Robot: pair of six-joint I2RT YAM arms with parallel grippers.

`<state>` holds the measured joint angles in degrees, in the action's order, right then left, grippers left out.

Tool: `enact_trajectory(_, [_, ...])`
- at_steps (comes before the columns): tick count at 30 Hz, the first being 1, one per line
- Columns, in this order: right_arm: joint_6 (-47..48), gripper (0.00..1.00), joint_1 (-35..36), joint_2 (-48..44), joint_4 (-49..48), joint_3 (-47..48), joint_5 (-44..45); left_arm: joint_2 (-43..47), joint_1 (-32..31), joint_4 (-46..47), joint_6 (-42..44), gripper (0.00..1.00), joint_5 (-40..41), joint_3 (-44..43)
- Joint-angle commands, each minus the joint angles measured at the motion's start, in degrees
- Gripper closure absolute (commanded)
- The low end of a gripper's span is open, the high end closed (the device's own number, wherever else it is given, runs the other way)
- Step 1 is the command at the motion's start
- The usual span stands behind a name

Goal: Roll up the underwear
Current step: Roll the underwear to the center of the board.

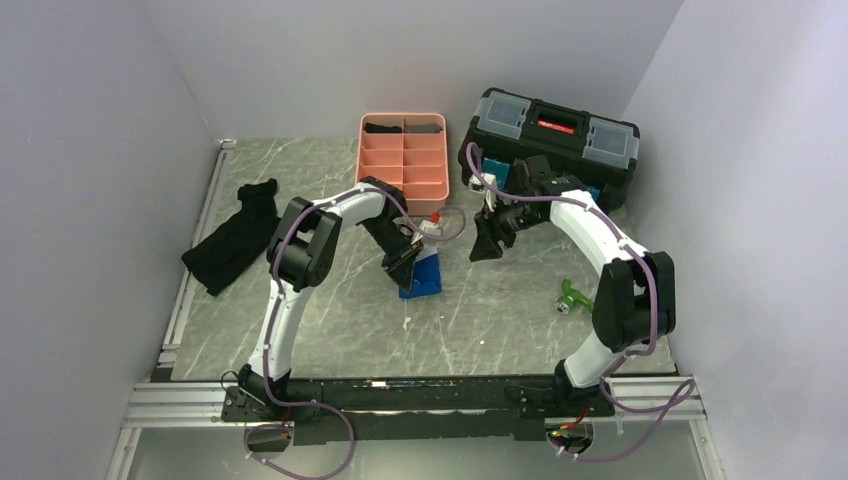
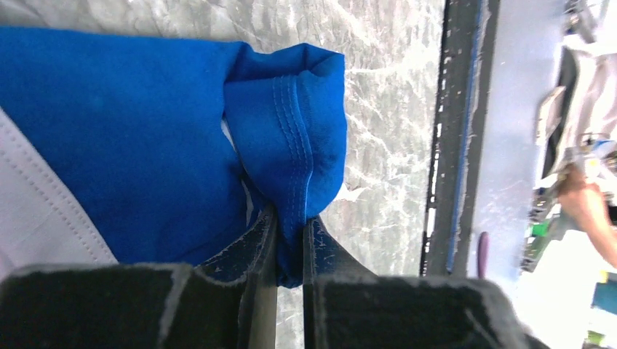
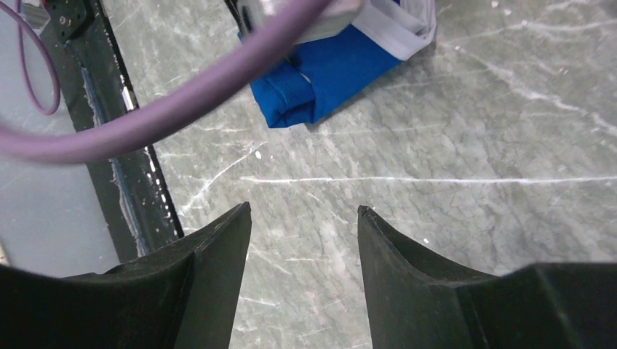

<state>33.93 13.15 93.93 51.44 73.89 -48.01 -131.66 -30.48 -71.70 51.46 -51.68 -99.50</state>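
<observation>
The underwear (image 1: pixel 425 278) lies on the surface (image 1: pixel 330 320) just on the near side of the pink tray (image 1: pixel 403 116), already folded into a compact blue pad. The left end effector (image 2: pixel 289 254) is narrowed onto a stitched edge of it, which is raised into a first turned-over hump. The rolling looks barely begun: most of the pad is flat and has yet to be wound up. The right end effector (image 3: pixel 304 218) hangs to the right of the tray's near end, its jaws apart and holding nothing.

Counted: one underwear, one tray, two dark rolls (image 1: pixel 380 127) in the tray's far compartments, one black cloth (image 1: pixel 235 240) left of the tray, one toolbox (image 1: pixel 550 140) right of it, and one green object (image 1: pixel 573 295) nearer and to the right.
</observation>
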Motion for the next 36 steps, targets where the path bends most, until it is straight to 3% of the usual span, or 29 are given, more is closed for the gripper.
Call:
enact_trajectory(1, [0.29, 0.42, 2.32, -4.40, -5.61, -2.03, 0.21, -3.52, 1.35, -5.83, 1.17, 1.00, -1.71, -2.11])
enact_trajectory(11, [-0.05, 0.41, 16.75, -11.67, -16.99, -11.50, 13.08, -8.84, 2.17, -9.94, -1.74, 1.00, -4.30, -7.15])
enact_trajectory(17, [1.70, 0.40, 23.50, -10.20, -18.49, -12.08, 19.57, -11.48, 2.27, -12.23, -1.96, 1.00, -4.26, -9.80])
enact_trajectory(29, [5.45, 0.40, 29.46, -1.47, -19.80, -7.63, 26.21, -13.68, 2.34, -14.57, -2.12, 1.00, -4.74, -11.85])
enact_trajectory(36, [6.90, 0.40, 32.18, 1.57, -20.80, -7.47, 28.06, -11.02, 2.41, -11.67, -2.92, 1.00, -4.08, -7.68])
